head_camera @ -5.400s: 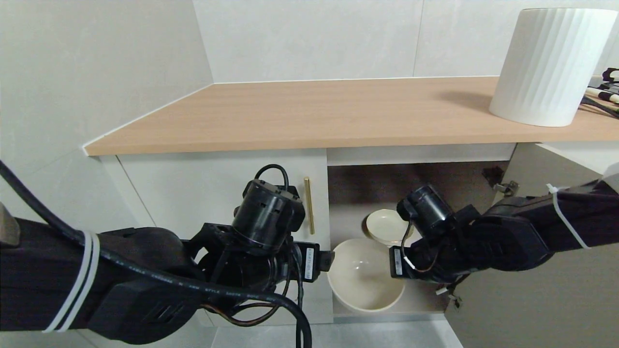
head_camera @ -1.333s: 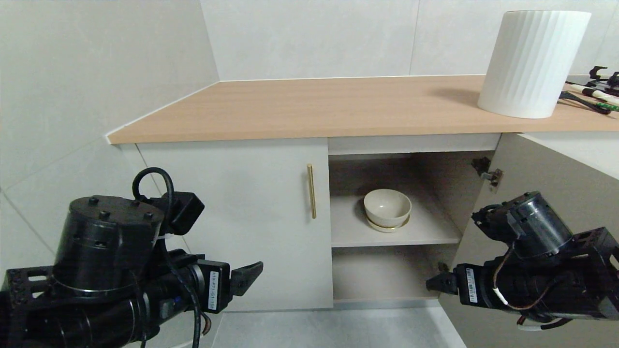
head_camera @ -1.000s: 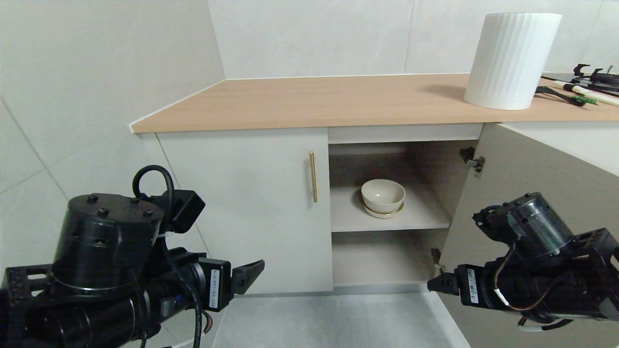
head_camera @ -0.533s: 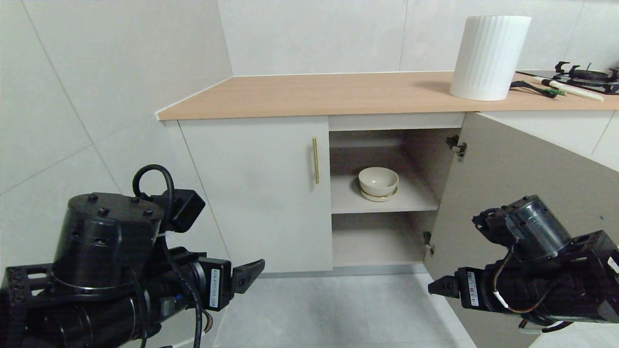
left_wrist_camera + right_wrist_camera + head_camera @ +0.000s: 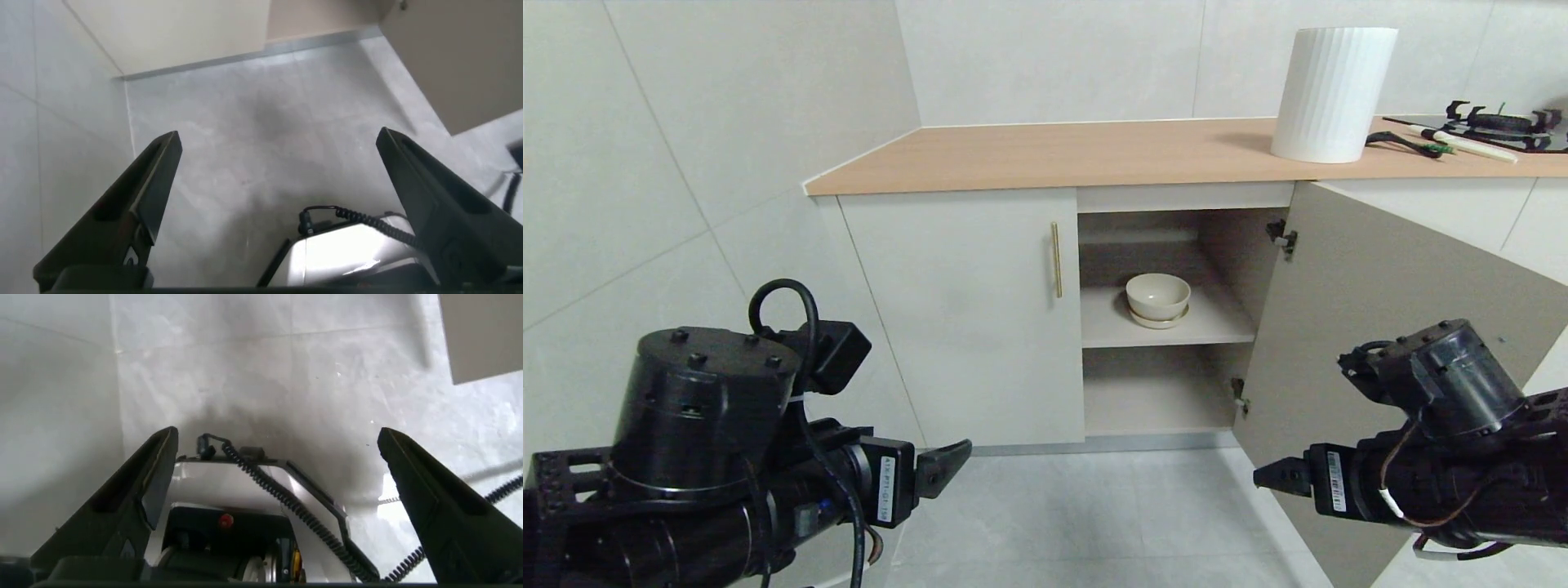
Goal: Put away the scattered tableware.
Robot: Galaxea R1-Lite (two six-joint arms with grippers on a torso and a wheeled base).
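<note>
A cream bowl [image 5: 1157, 294] rests on a cream plate [image 5: 1158, 319] on the upper shelf of the open cabinet [image 5: 1168, 331]. Both arms hang low, well back from the cabinet, over the floor. My left gripper [image 5: 947, 467] sits at the lower left and my right gripper [image 5: 1274, 475] at the lower right. In the left wrist view the left gripper [image 5: 278, 143] is open with grey floor and part of a white base between its fingers. The right wrist view shows the right gripper [image 5: 278, 439] open too, holding nothing.
The cabinet's right door [image 5: 1380, 327] is swung open toward my right arm. The left door with its gold handle [image 5: 1055, 260] is closed. A white ribbed cylinder [image 5: 1331, 94] and some utensils [image 5: 1462, 140] sit on the wooden counter [image 5: 1054, 155]. Grey tile floor [image 5: 1094, 514] lies ahead.
Earlier the right gripper held the bowl at the cabinet opening; now it sits on the plate on the shelf. The grippers are withdrawn, and the whole view has backed away from the cabinet.
</note>
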